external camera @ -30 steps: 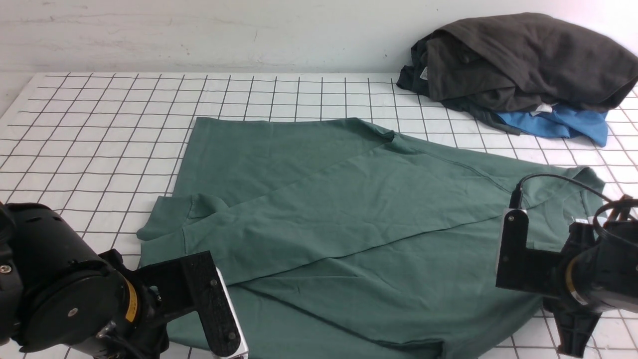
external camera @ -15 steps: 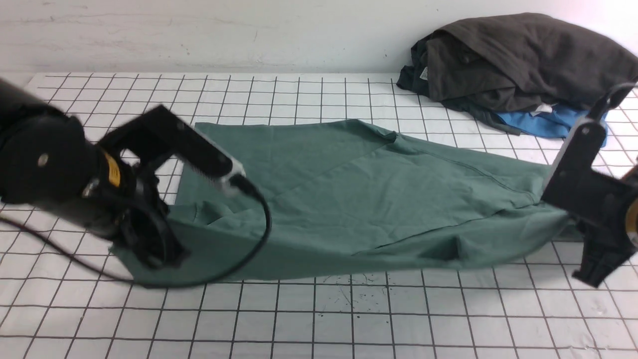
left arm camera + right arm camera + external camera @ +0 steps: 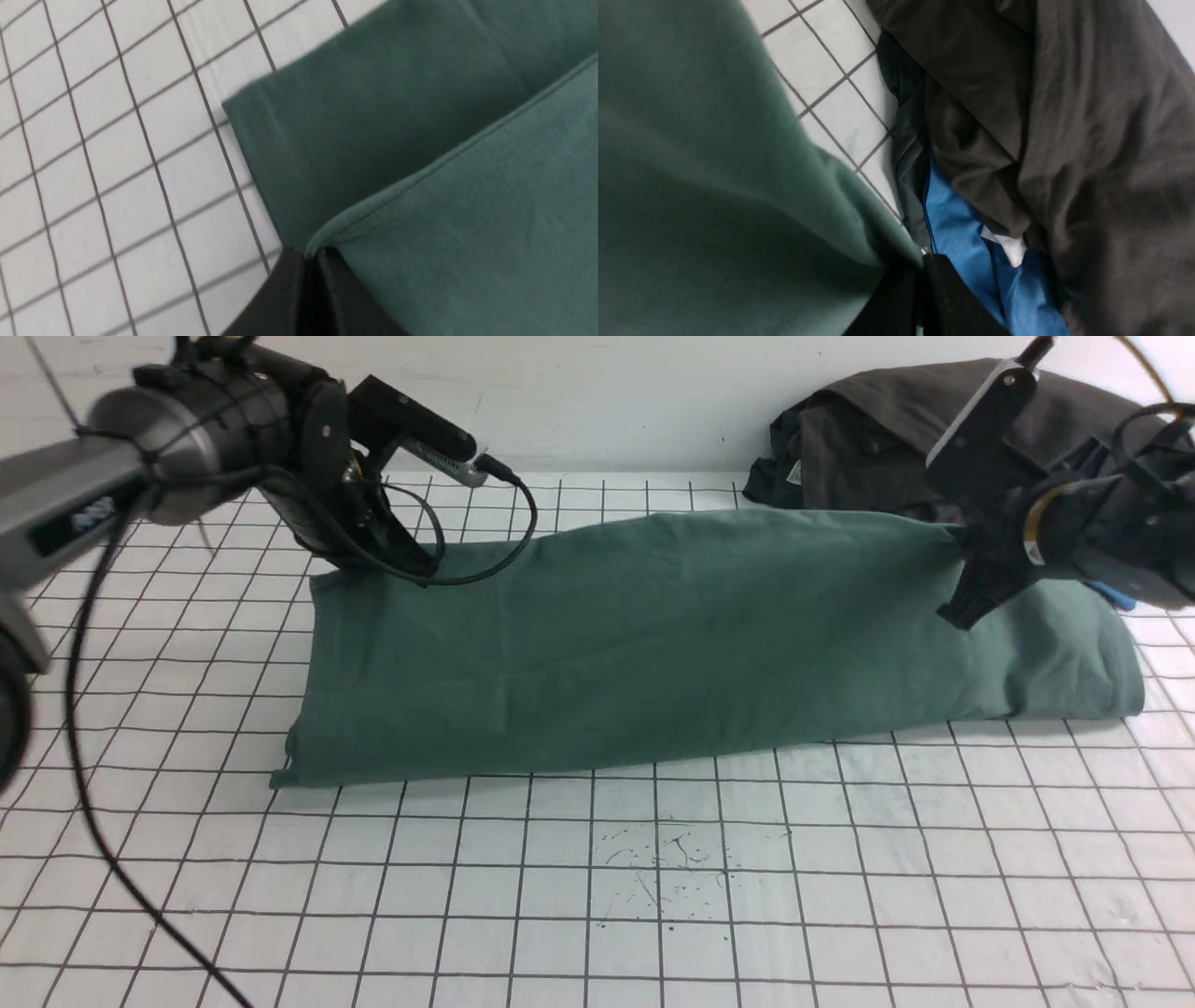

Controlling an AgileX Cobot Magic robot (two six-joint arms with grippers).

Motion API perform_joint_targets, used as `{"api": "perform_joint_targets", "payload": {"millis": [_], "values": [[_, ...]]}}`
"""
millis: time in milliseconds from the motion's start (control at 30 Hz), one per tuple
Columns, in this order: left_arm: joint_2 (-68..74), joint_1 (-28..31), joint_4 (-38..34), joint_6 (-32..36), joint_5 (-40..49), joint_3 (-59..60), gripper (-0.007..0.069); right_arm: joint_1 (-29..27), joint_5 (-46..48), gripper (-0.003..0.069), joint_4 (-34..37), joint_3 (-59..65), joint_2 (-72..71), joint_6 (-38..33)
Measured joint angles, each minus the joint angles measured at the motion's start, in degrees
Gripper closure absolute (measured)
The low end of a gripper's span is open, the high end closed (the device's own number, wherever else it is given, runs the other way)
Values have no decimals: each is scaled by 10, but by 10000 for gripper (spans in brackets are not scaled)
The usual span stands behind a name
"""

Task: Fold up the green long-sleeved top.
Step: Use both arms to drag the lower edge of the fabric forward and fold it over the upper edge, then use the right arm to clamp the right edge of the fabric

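The green long-sleeved top (image 3: 653, 635) lies across the middle of the table as a long band, its near half carried over toward the far edge. My left gripper (image 3: 397, 565) is shut on its far left corner; the left wrist view shows the hem (image 3: 420, 168) pinched at my gripper (image 3: 310, 255). My right gripper (image 3: 954, 611) is shut on the far right edge; the right wrist view shows green cloth (image 3: 714, 186) held at my gripper (image 3: 920, 261). Sleeves, neck label and chest print are hidden.
A heap of dark grey-black garments (image 3: 878, 439) with a bright blue one (image 3: 962, 233) sits at the far right corner, right behind my right gripper. The gridded white table cover (image 3: 653, 896) stretches toward the near edge. A white wall stands behind.
Both grippers have carried the top's near edge up and away to the far side, folding it in half lengthwise. The top has gone from spread flat to a long band.
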Motion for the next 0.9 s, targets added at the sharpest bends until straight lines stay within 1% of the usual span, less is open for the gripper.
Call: {"api": "perform_joint_targets", "payload": {"millis": [67,133,167,233,267,300,333,400,467,500,533,600,633,667,700,767,833,867,900], "values": [[38,0,15,-3,0,-43,618,0,9,653,0,-28,28,8],[104,0,50,-23,-2,-117,607,0,21,623,0,-55,73,23],[108,0,52,-25,-2,-128,606,0,21,623,0,-56,75,23],[149,3,79,-48,-4,-184,578,0,24,568,2,-63,97,28],[154,4,83,-53,-4,-191,568,0,24,564,2,-63,99,28],[168,9,91,-68,-13,-209,543,0,31,529,10,-66,103,29],[169,10,93,-70,-17,-210,534,0,32,525,11,-67,103,29],[176,25,101,-100,-38,-219,469,0,58,480,39,-80,103,33],[176,33,103,-113,-48,-220,439,1,74,466,54,-88,103,35],[175,42,106,-128,-50,-220,387,3,111,452,88,-102,101,40],[172,47,106,-137,-47,-220,356,5,132,448,103,-112,98,41],[165,51,101,-147,-23,-220,307,13,186,445,137,-132,92,37],[156,50,90,-147,-1,-220,285,18,222,445,160,-153,86,23],[153,50,87,-147,9,-220,282,19,228,445,164,-153,86,20],[139,46,59,-139,52,-220,271,24,275,450,203,-179,79,-24],[118,39,20,-106,104,-222,273,23,315,466,270,-196,75,-80],[105,32,-26,-70,153,-224,289,13,329,496,337,-201,75,-133],[101,29,-55,-44,178,-224,307,1,335,521,392,-203,80,-171],[100,26,-86,-27,200,-224,328,-6,335,534,427,-203,87,-194]]}}
